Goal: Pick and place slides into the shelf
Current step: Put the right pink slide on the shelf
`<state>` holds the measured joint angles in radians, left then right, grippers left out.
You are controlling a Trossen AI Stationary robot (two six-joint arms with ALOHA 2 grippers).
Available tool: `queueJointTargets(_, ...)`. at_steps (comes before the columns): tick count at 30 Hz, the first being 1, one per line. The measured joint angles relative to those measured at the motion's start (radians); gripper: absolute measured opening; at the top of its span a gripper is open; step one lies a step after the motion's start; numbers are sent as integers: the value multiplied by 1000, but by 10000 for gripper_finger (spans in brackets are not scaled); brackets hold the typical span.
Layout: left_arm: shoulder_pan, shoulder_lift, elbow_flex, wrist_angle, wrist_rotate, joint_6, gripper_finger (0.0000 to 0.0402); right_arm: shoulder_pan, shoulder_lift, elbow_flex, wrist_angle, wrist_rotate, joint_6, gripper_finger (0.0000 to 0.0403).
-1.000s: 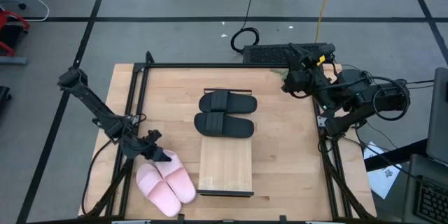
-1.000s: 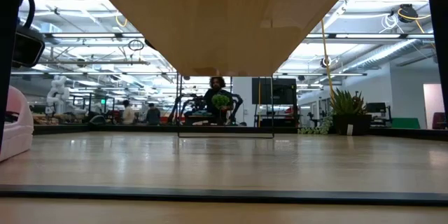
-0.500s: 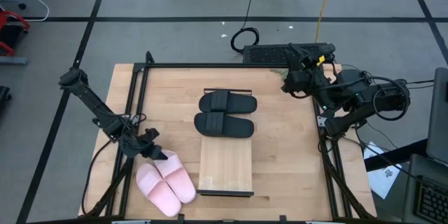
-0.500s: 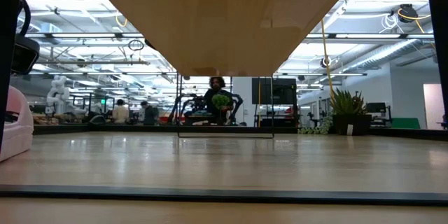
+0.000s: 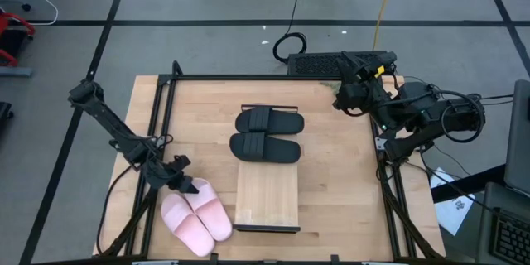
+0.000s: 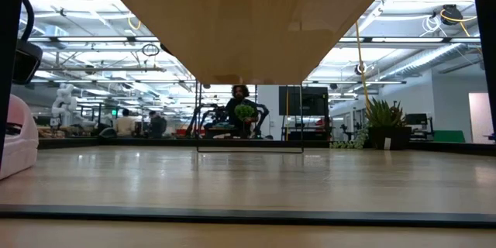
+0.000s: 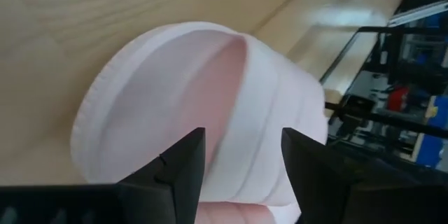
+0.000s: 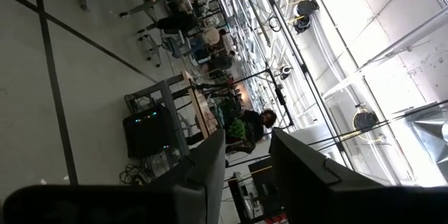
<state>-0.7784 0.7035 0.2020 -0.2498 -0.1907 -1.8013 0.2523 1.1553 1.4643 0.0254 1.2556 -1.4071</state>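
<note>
Left gripper: your fingers are spread apart, hovering at the pink slides' strap end.
Pink slides: side by side near the table's front left corner, beside the shelf.
Black slides: both lie across the shelf's far half.
Right gripper: parked at the far right corner, fingers slightly parted, holding nothing.

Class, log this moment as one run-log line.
left gripper: open at pink slides | right gripper: open, idle at table edge | black slides: on shelf
</note>
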Motion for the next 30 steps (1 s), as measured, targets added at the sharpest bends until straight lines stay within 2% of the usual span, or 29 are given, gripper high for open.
queueJointTargets(8,8,28,0,44,-3,25,188,0,0,0,0,0,0,107)
queueJointTargets(13,35,34,0,55,63,61,188,0,0,0,0,0,0,107)
queueJointTargets(30,86,99,0,118,148,148,188,0,0,0,0,0,8,107)
